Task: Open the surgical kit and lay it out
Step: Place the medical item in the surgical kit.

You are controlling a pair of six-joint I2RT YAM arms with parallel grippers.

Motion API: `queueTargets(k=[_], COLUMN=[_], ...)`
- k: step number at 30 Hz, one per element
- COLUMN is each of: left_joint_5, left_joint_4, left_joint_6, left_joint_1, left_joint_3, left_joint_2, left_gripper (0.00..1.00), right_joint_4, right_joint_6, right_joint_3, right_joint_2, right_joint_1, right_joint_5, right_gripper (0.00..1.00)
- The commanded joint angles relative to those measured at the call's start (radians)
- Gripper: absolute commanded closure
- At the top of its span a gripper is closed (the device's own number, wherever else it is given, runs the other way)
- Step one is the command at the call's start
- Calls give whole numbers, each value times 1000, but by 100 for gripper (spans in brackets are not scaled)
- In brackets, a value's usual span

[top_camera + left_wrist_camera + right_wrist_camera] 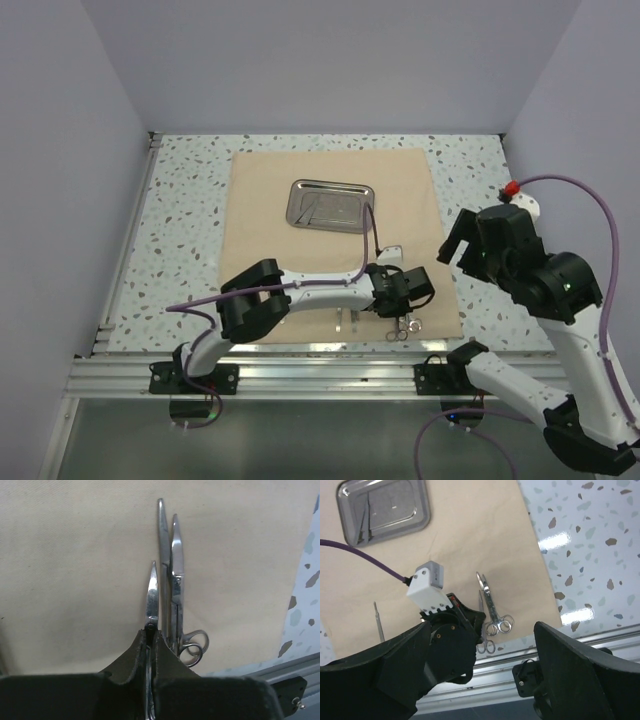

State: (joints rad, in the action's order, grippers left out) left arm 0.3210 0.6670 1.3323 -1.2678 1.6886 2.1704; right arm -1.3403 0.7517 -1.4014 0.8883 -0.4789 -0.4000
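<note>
Scissors (151, 597) in L pincer (151, 631), forceps (176, 565) beside (on cloth (75, 580))

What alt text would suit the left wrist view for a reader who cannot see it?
The dark left gripper is shut on a slim, pointed steel scissor-like instrument over the beige cloth wrap. Just to its right, two ring-handled steel instruments lie side by side on the cloth, with speckled white tabletop at the right edge.
</note>
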Motion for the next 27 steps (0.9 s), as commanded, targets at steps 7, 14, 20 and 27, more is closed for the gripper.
queueTargets(k=[7,14,20,27], left_joint_5=[33,49,59,23], left_joint_4=[-104,43,144,57], left_joint_6=[-44,-163,-309,-724], left_joint_1=[8,34,119,390], left_joint_3=[138,255,214,-15], left_joint_2=[28,10,-98,-241], left_gripper=[83,70,72,79], right_joint_4=[-28,23,29,29], right_joint_6=[-25,-40,-64,-100], right_joint_3=[-47,-48,-105,-148], right_joint_2=[-18,-2,38,58], right_joint_1=[-1,-1,-1,-3], right_joint_5=[-28,-2,-20,-7], right_gripper=[11,11,11,11])
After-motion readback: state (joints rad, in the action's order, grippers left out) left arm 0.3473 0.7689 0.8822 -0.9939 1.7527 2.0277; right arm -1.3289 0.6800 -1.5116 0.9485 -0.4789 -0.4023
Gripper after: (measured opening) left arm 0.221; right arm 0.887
